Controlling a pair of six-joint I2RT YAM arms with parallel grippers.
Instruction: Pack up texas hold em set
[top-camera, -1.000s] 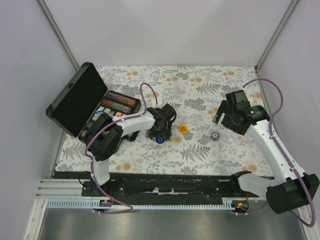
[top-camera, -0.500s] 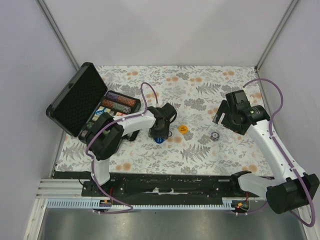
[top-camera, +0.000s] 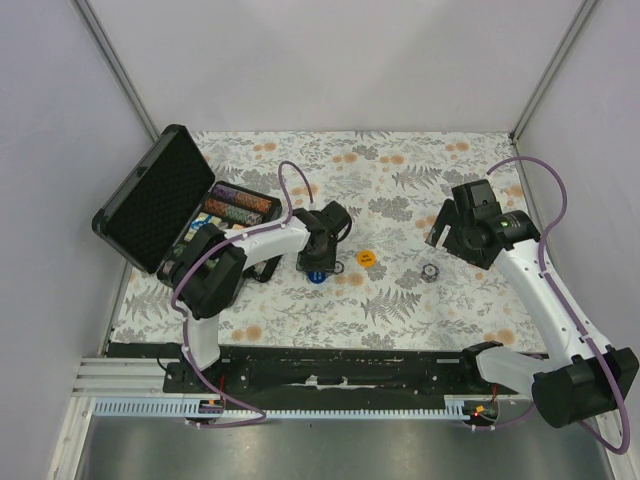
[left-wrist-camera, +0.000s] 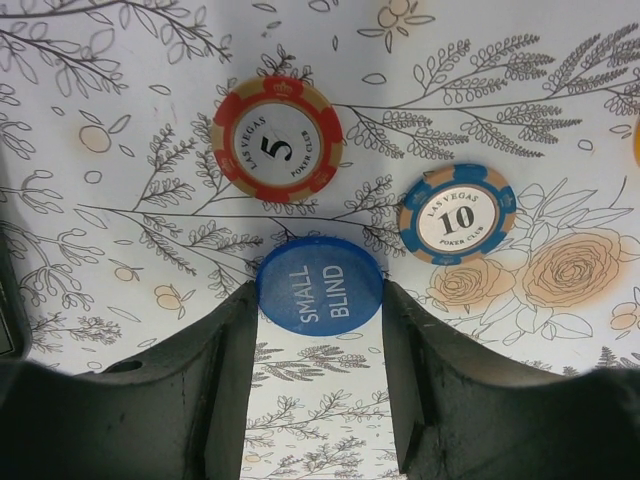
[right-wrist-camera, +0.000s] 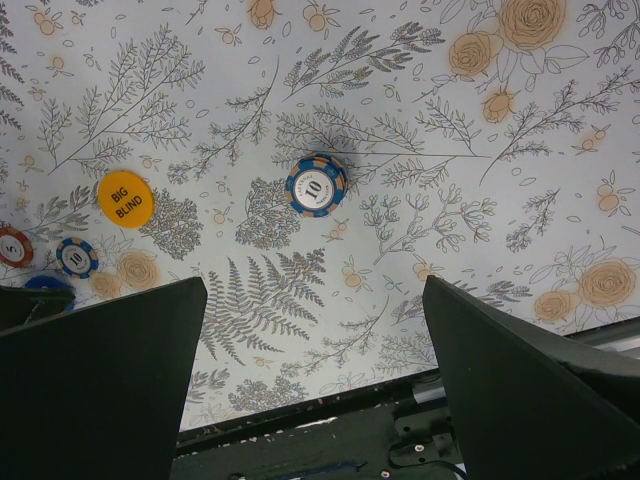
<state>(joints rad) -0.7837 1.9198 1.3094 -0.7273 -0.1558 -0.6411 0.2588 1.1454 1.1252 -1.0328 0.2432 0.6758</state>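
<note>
Case (top-camera: 150, 205) lid up, chip rows (top-camera: 238, 207) inside; left end effector (left-wrist-camera: 318, 300) seemingly clamps blue button (left-wrist-camera: 320, 282); right end effector (right-wrist-camera: 314, 292) spread.

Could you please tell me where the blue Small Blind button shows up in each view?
Top external: the Small Blind button, left of centre, under the left gripper.
Left wrist: lower centre, between the fingers.
Right wrist: a blue sliver at the left edge.
Shared landmark: the orange Big Blind button nearby.

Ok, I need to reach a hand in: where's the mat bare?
Bare: the far mat between open case and right arm, and its near edge strip. Crowded: around the left claw gripping the small blind button, by the 5 chip, 10 chip and big blind button.
</note>
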